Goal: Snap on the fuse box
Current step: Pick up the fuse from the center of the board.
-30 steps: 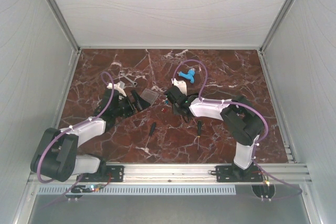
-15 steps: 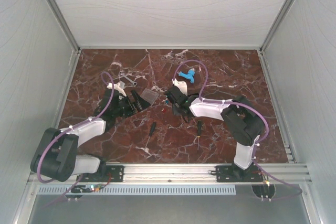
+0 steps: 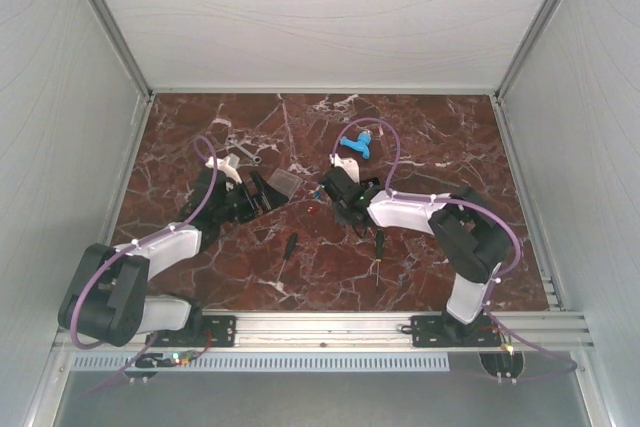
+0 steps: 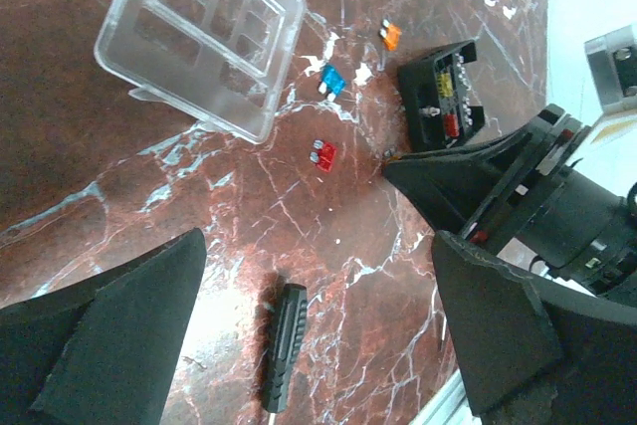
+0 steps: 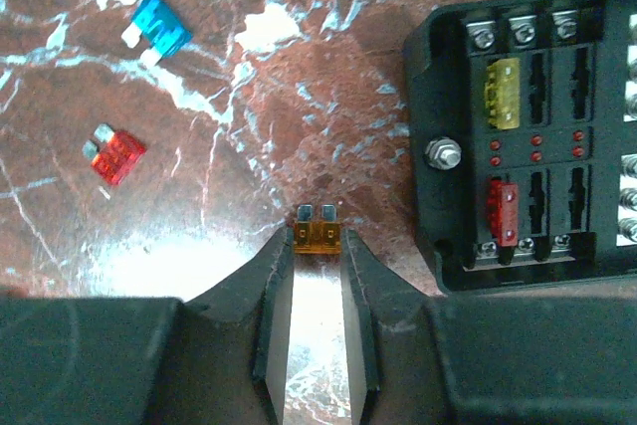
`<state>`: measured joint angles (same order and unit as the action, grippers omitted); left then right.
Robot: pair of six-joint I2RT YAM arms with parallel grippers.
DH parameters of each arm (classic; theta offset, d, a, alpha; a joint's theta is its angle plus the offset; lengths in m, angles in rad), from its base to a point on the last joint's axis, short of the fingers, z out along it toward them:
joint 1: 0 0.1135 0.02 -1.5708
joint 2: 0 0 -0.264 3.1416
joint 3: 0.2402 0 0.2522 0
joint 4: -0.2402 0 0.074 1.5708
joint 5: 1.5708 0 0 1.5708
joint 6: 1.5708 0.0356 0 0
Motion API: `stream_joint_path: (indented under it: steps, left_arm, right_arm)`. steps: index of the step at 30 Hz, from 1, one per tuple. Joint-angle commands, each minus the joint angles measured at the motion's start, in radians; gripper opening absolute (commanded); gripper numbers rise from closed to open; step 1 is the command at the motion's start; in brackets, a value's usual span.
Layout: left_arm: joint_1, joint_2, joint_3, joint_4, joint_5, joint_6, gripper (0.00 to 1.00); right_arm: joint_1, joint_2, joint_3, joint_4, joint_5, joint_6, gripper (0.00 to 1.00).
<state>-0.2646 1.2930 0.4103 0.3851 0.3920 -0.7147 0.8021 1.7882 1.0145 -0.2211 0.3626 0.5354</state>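
The fuse box (image 5: 537, 136) base looks like light, rigid plastic that is likely to skid on the marble bench (image 5: 249, 97), so hold it by the outer walls. Its clear lid (image 4: 199, 37) is thin and slick, so take it by the edges. The base sits just beside the right tool (image 5: 318, 251), which pinches an amber fuse (image 5: 318, 236). The lid lies apart, ahead of the spread left tool (image 4: 318, 286).

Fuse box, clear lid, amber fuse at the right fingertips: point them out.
fuse box (image 5: 537, 136), right wrist view, black body centre.
clear lid (image 4: 204, 42), left wrist view, top face.
amber fuse (image 5: 318, 237), right wrist view, its body.
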Motion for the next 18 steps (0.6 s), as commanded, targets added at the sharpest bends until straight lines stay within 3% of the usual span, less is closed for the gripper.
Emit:
stream_joint_path:
  steps: [1, 12, 18]
  left_arm:
    - [0.001, -0.006, 0.006, 0.089, 0.077, -0.029, 0.94]
    - [-0.023, 0.065, 0.037, 0.186, 0.199, -0.117, 0.85]
    - [-0.053, 0.115, 0.071, 0.241, 0.266, -0.163, 0.74]
  right_arm:
    - [0.006, -0.063, -0.041, 0.052, -0.076, -0.079, 0.17]
    - [0.01, -0.177, -0.102, 0.186, -0.196, -0.223, 0.18]
    - [0.028, -0.274, -0.185, 0.338, -0.316, -0.3, 0.19]
